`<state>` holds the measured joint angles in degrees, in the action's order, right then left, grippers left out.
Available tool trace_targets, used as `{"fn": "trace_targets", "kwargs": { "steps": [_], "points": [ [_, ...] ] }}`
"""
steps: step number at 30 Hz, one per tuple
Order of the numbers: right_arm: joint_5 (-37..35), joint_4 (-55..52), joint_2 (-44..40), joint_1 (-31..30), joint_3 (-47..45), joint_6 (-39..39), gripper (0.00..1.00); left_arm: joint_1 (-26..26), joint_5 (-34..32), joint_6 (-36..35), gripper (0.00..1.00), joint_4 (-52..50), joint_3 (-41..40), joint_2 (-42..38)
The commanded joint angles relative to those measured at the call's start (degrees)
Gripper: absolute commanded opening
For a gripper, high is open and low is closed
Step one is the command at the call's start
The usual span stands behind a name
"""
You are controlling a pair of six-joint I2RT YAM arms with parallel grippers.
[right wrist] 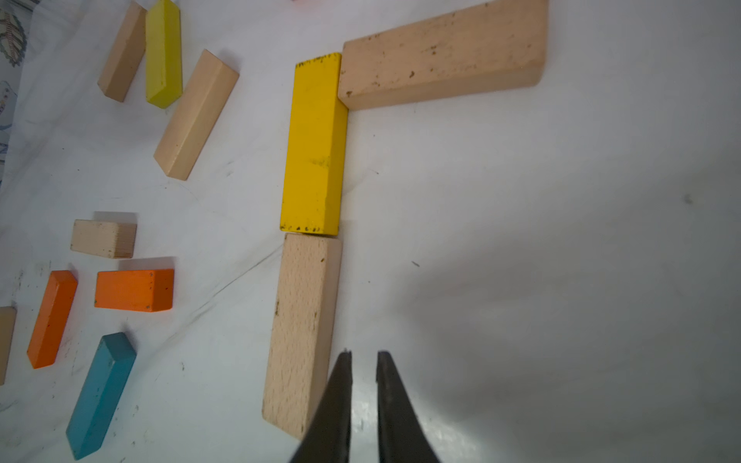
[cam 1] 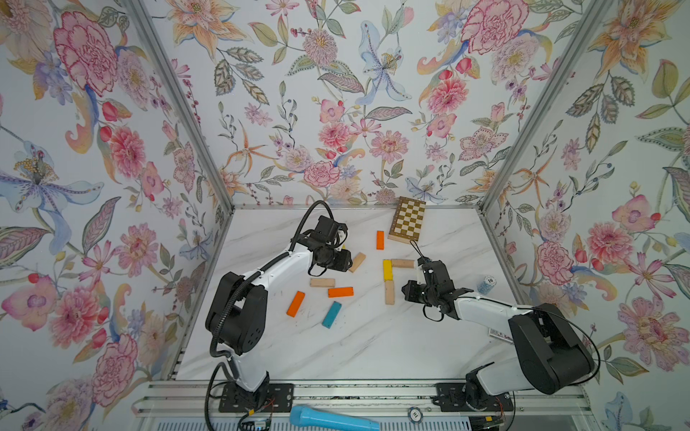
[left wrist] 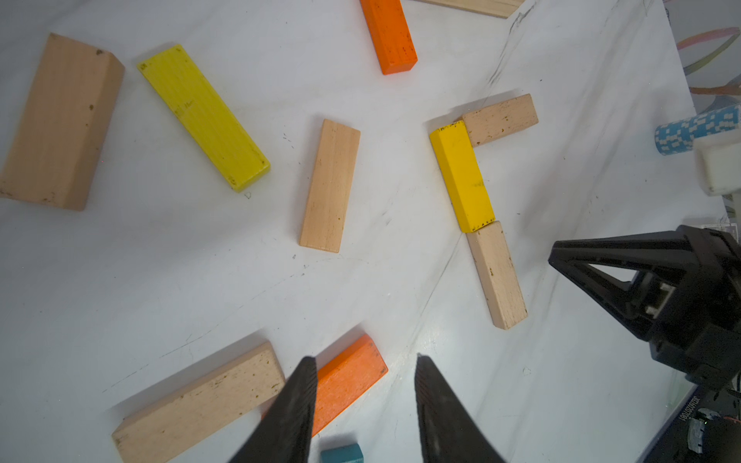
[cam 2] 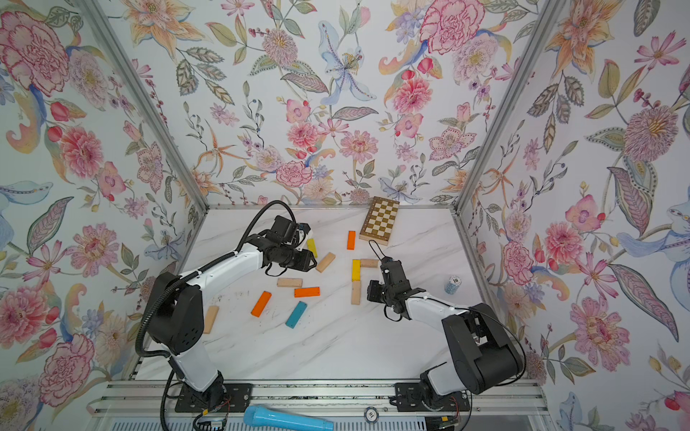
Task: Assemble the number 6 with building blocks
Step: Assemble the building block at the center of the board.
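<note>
Building blocks [cam 2: 261,303], small oblong wooden bars, lie flat and scattered on the white marble-patterned table [cam 1: 336,354].

Number 6 [cam 1: 387,275] is partly laid, right of the table's centre: three bars only. A bright yellow bar [cam 1: 387,266] runs front to back. A beige top bar [cam 1: 402,263] lies against the right side of its far end, at a right angle, pointing toward the right edge. A beige lower bar [cam 1: 389,292] carries the yellow one on, end to end, toward the front edge. Each touches the next.

Loose bars:
- One orange bar [cam 1: 380,240] sits just beside the brown-and-cream chequered board [cam 1: 407,220] at the back edge.
- Around the centre are a tilted beige bar [cam 1: 357,262], a flat beige bar [cam 1: 322,282], a second orange bar [cam 1: 340,291], a third orange bar [cam 1: 295,304] and a teal-blue bar [cam 1: 331,314].
- A dull yellow bar [cam 2: 312,247] lies by the left wrist.
- Another beige bar [cam 2: 211,319] lies near the left edge.

Left gripper [left wrist: 365,360] hovers over the loose bars left of centre, jaws moderately apart, nothing between them.

Right gripper [right wrist: 364,352] hangs low, just beside the near end of the beige lower bar, on the side toward the right edge. Its jaws are a narrow slit apart and empty. One finger overlaps the bar's corner; I cannot tell whether they touch.

A blue-and-white stack of chips [cam 1: 486,284] stands near the right edge. A light-blue microphone [cam 1: 332,419] lies on the rail beyond the front edge.
</note>
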<state>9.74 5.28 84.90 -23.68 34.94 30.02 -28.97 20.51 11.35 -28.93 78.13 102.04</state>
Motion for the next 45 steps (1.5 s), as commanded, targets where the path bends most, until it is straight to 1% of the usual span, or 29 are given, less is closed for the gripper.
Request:
{"fn": "trace_targets", "kwargs": {
  "steps": [1, 5, 14, 33, 41, 45],
  "points": [
    [2.30, -2.24, 2.99, 0.17, 2.57, 1.10, 0.13, -0.51, -0.91, -0.90, 0.44, -1.07, 0.62, 0.18],
    [2.76, -3.23, 6.50, -0.39, 5.15, 1.61, 0.11, -0.65, -1.18, -1.03, 0.44, -1.14, 0.53, -0.25],
    [2.60, -5.49, 12.32, -0.57, 9.17, 2.07, 0.11, -0.59, -1.30, -1.16, 0.44, -1.22, 0.64, -0.70],
    [1.84, -5.24, 14.53, -1.10, 10.23, 2.67, 0.11, -0.58, -0.59, -0.99, 0.44, -1.16, 0.86, -0.36],
    [0.70, -6.11, 13.26, -1.16, 9.29, 2.79, 0.11, -0.65, -0.25, -0.83, 0.44, -1.21, 1.02, -0.09],
    [-0.54, -6.01, 11.00, -1.27, 7.16, 3.72, 0.11, -0.58, -0.34, -0.82, 0.44, -1.22, 0.91, -0.17]
  ]
}}
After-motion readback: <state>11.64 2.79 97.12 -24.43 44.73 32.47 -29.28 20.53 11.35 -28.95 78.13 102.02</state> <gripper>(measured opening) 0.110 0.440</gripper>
